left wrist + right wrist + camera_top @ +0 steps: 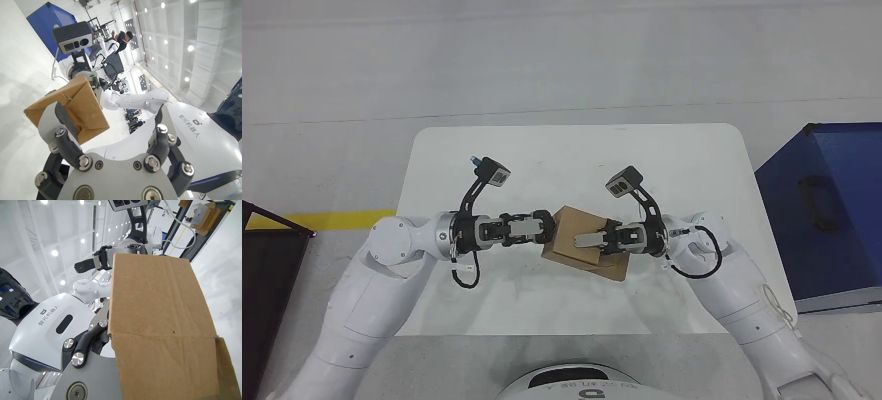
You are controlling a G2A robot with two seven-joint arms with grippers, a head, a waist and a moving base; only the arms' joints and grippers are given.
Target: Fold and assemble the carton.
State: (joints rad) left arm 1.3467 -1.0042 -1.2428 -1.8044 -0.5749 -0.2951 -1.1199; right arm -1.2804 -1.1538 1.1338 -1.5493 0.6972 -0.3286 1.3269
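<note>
Above the middle of the white table (572, 150), the brown carton (567, 222) is held, pinched at its right end by the right gripper (584, 242), with one finger laid across its top face. At its left end, where the flaps are folded in, the left gripper (542, 228) is spread wide. One of its pads (66, 121) is set against the flapped end and the other is kept well apart. The table's far, left and right edges are well apart from the carton. A blue case (832, 210) is seen beyond the right edge.

Bright, even overhead lighting throughout. Round ceiling lamps (190, 48) show as bright spots in the left wrist view. The white table (662, 160) is lightly washed out. Both wrist views bend strongly toward their edges.
</note>
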